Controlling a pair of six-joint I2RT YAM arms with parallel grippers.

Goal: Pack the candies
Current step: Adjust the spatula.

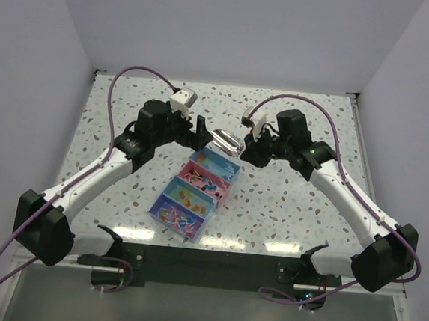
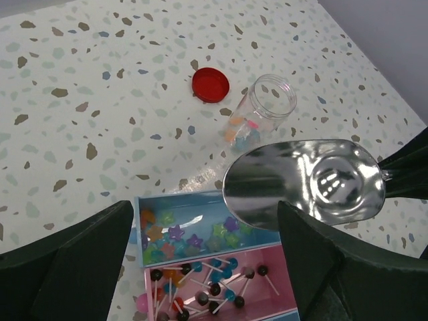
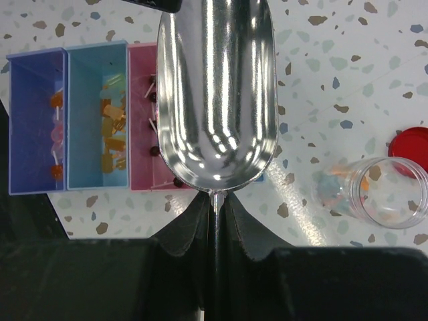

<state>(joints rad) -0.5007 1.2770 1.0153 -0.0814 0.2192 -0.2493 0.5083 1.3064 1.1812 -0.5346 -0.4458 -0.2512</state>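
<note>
Left arm (image 1: 104,172) jaws wide apart; right arm (image 1: 343,190) jaws tight around scoop (image 3: 217,93) handle.

blocked: scoop (image 1: 227,141) over tray (image 1: 173,182) far end | jar (image 2: 264,110), lid (image 2: 210,84) beyond | open: near compartments

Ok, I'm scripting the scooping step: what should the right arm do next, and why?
Probably hold the scoop still for the open left gripper to take, then let go: the right gripper holds it empty over the tray, and the open jar holds only a few candies.
</note>
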